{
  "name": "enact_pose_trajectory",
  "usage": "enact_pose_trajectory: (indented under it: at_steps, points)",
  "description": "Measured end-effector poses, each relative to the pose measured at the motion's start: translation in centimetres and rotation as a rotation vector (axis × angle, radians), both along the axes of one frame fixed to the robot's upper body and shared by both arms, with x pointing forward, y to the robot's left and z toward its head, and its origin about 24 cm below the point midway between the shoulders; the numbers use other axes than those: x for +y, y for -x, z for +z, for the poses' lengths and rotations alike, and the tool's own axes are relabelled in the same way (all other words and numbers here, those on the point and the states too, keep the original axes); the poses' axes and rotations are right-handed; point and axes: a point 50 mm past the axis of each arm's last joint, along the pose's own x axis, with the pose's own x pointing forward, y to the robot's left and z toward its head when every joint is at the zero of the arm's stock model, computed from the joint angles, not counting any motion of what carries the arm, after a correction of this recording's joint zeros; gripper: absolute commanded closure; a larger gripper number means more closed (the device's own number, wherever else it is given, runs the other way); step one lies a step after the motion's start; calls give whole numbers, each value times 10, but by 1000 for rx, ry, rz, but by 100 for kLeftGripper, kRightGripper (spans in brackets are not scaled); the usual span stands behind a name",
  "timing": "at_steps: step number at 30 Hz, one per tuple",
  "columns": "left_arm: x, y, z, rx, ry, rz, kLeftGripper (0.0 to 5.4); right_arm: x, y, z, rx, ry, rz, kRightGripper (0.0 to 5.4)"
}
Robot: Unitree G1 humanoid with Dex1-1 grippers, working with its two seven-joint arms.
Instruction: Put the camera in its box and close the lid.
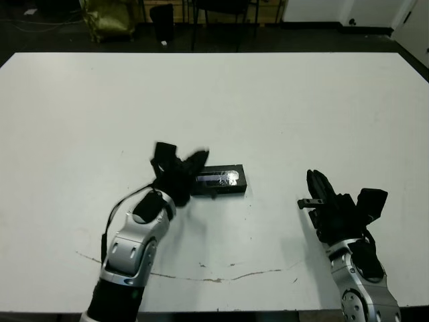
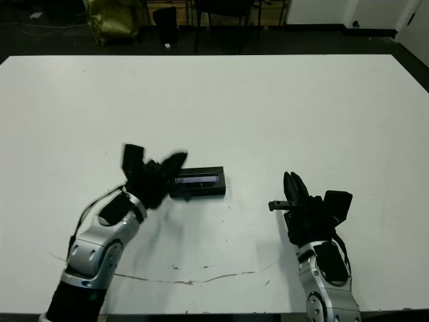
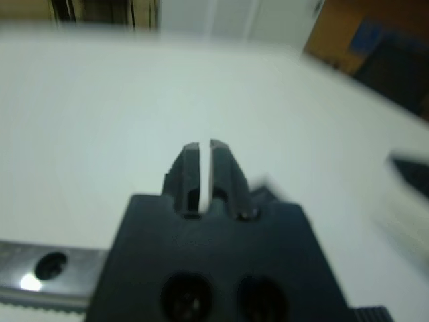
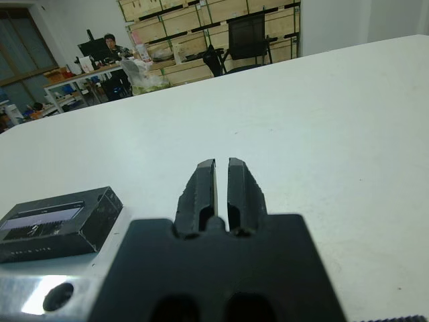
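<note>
Looks basically done: the lid (image 4: pixel 50 216) sits on the box (image 1: pixel 221 186) mid-table, camera presumably inside, can't see it. Left claw (image 3: pixel 205 176) and right claw (image 4: pixel 221 193) are both clenched, holding nothing.

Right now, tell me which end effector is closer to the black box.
The left end effector. It sits right at the closed box's end, while the right end effector hovers well off to the side over bare table.
</note>
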Motion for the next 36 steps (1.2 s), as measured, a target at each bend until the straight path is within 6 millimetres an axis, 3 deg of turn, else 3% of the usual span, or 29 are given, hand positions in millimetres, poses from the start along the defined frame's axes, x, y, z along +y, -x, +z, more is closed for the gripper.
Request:
enact_pose_trajectory:
  at_steps: [7,14,19,25,36]
  points:
    - [48,15,22,-99,103,72,537,2,-4,5,-26,5,2,540]
    - [110,34,18,-90,153,290,537,-5,-6,16,-69,6,-18,540]
    - [137,46,6,-124,74,457,537,-9,-9,28,-117,53,-50,540]
    - [143,49,-15,-137,37,569,537,-5,-13,38,-179,140,-82,540]
    - [126,48,-33,-25,108,552,537,-2,-14,28,-145,158,-84,540]
